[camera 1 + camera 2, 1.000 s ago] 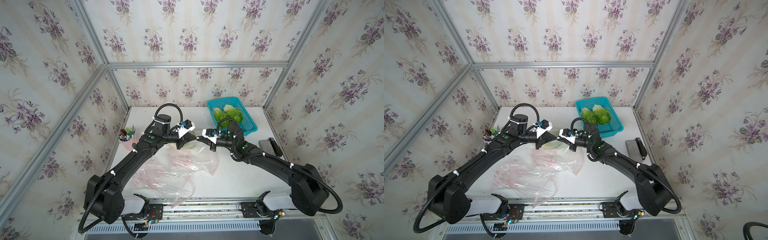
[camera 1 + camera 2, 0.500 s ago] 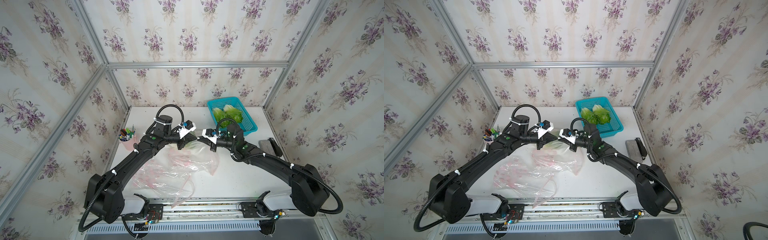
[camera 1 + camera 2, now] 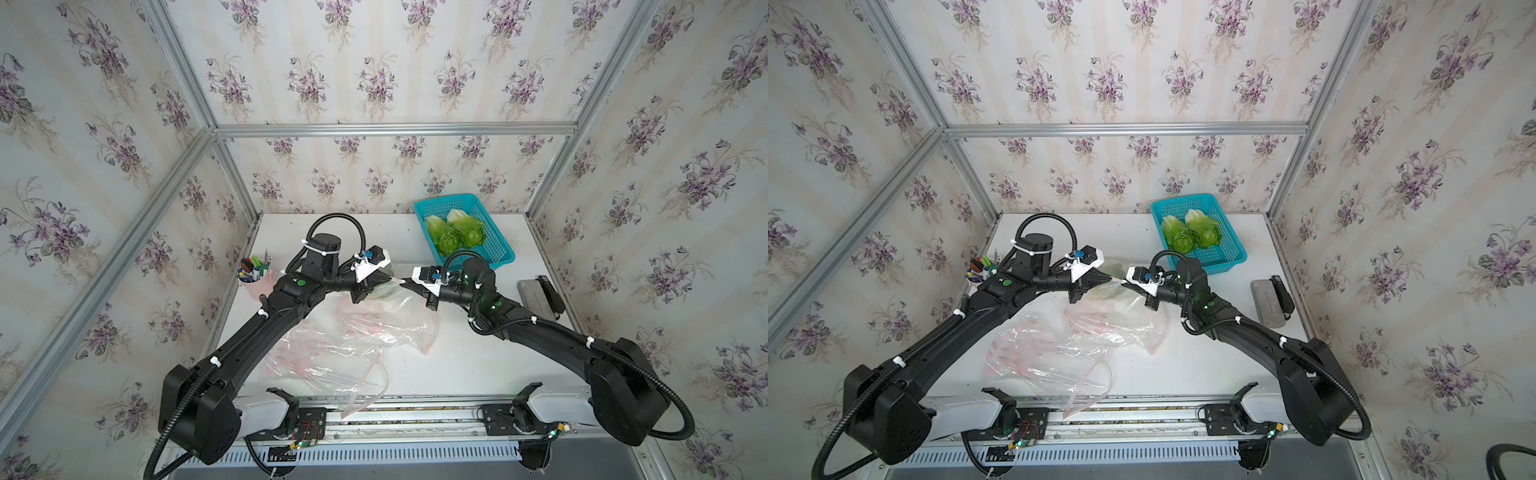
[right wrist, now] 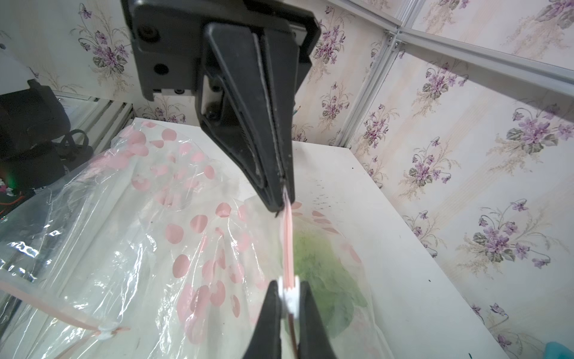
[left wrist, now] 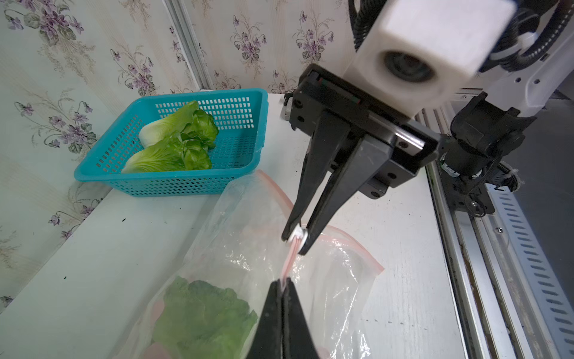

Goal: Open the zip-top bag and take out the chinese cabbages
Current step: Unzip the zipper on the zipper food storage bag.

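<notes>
- By the left edge of the tabletop (image 3: 457, 365) I see a pink cup (image 3: 255, 283) stuffed with pens.
- My left end effector (image 5: 282, 283) has its fingers pressed together on the pink zip strip (image 4: 289, 242) of the zip-top bag (image 5: 248, 236), over the middle of the tabletop.
- That bag is clear with pink dots. Its top is held up between my two end effectors, and the rest sags onto the tabletop.
- One chinese cabbage (image 5: 202, 317) is inside it, its green leaves showing through the plastic just below the strip.
- A second clear bag (image 3: 307, 353) lies flat toward the front edge, and I can't make out anything in it.
- My right end effector (image 5: 297, 238) is clamped on the white slider (image 4: 289, 295) of the same strip, tip to tip with the left one and just apart from it.
- Two chinese cabbages (image 3: 455, 235) lie side by side in the teal basket (image 3: 496, 253) at the back right corner.
- A grey block (image 3: 536, 293) sits near the right edge, with a black piece against its far side.
</notes>
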Robot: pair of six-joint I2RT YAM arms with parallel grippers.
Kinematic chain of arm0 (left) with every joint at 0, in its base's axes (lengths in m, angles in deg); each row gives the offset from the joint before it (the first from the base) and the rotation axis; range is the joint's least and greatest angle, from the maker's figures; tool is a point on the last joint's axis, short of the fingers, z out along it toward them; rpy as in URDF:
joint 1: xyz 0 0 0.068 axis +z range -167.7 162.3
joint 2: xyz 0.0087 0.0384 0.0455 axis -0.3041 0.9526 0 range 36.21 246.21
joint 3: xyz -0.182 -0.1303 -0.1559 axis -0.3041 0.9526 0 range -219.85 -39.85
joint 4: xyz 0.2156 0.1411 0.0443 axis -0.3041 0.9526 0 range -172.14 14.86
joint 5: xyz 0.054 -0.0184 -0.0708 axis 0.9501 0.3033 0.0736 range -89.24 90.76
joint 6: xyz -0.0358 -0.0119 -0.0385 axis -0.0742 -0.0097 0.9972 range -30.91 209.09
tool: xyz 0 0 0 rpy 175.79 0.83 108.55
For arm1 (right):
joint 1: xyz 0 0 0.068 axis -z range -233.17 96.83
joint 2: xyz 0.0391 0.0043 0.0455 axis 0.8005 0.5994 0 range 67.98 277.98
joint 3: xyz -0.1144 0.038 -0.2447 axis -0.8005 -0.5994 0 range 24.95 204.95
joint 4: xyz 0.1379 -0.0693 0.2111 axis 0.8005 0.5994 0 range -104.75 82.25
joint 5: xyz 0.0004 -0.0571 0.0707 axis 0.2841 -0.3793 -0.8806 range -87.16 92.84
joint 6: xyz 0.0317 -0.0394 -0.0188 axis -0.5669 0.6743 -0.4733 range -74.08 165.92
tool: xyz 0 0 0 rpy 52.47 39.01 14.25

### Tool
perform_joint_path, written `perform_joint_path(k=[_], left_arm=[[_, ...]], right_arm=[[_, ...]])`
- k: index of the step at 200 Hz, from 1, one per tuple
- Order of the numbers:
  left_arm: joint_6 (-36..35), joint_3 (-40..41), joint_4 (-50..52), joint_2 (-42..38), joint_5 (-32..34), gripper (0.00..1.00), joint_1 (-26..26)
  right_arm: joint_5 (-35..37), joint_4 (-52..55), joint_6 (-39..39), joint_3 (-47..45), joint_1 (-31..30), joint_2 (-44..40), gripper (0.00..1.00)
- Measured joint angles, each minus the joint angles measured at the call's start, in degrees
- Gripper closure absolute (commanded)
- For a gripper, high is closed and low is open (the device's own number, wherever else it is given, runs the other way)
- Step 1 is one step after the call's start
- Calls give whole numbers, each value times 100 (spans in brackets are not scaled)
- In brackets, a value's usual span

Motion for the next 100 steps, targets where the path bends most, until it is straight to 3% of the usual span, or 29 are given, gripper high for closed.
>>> perform_joint_path(k=[28, 100], left_arm=[[11, 0, -28, -105, 286, 100, 120], [415, 164, -219, -431, 2127, 100, 262]], right_arm=[[-11, -17, -2, -66, 212, -28, 100], [-214, -146, -153, -170, 850, 396, 100]])
